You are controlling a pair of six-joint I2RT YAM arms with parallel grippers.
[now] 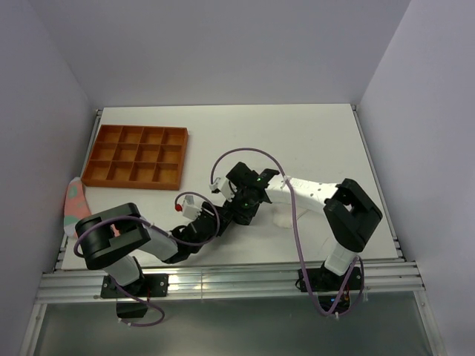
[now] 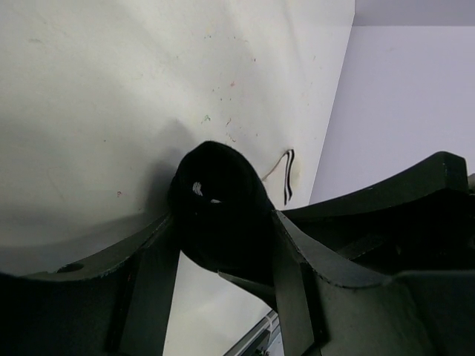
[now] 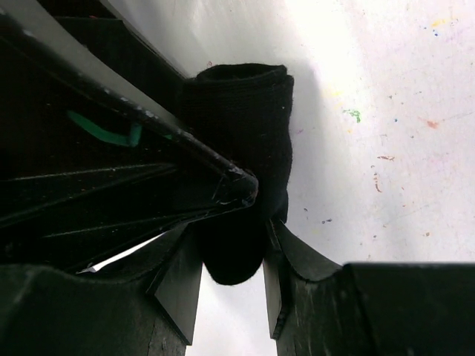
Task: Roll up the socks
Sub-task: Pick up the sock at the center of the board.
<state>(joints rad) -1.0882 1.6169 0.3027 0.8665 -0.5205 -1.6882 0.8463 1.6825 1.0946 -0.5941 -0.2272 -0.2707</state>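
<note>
The right end effector (image 3: 234, 252) held the rolled black sock (image 3: 237, 111) between half-closed jaws, with the left end effector's jaws part open around it, above the desk (image 1: 312, 141), right of the orange tray (image 1: 132, 182).

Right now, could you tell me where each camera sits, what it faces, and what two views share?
Top: above and behind, looking down on the table; left arm and right arm show, bases nearest.
Left wrist: on the left arm, facing the black sock between the fingers of the left gripper.
Right wrist: on the right arm, facing that sock in the right gripper.
Shared: both wrist views show the sock.
</note>
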